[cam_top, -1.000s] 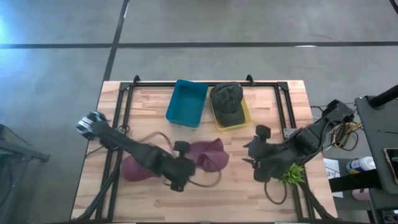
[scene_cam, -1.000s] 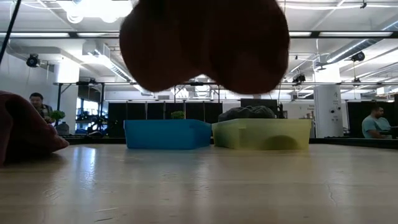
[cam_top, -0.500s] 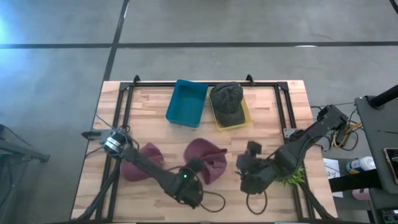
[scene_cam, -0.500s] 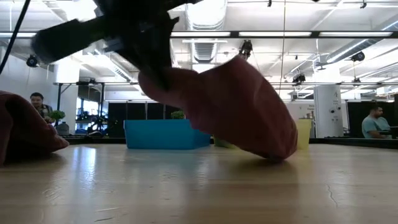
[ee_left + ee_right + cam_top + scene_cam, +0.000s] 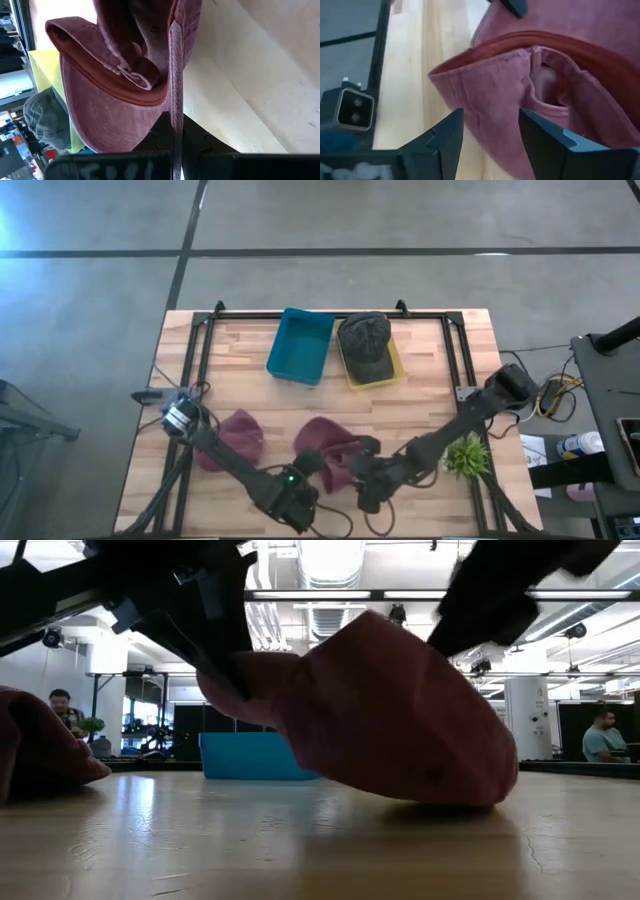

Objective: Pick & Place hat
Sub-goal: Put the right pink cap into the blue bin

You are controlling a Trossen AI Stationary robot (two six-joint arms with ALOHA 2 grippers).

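The table (image 5: 440, 380) carries two bins along its far edge, a blue bin (image 5: 300, 345) that looks empty and a yellow bin (image 5: 372, 360) with a dark grey hat (image 5: 365, 340) already in it, and a second maroon hat (image 5: 232, 438) lies apart toward the left side. The hat in play, a maroon cap (image 5: 325, 450), has come down over the last second: it hung clear of the wood before, and now in the low view its crown (image 5: 400, 720) rests on the tabletop near the front edge. The left gripper (image 5: 312, 468) has stayed clamped on it, with the cap's edge pinched between its fingers and the rest of the cap spreading out beyond their tips. The right gripper (image 5: 365, 475) has swept in from the right side and now sits just beside the cap, its fingers (image 5: 445, 137) spread wide with the cap's open rim directly ahead of and between them, not yet touching. That reads as a handover or a two-arm regrasp about to start, with the cap still far from either bin. The cap's long axis runs roughly across the table from left fingers toward right, its hollow turned to the right gripper; where the brim points I cannot tell.
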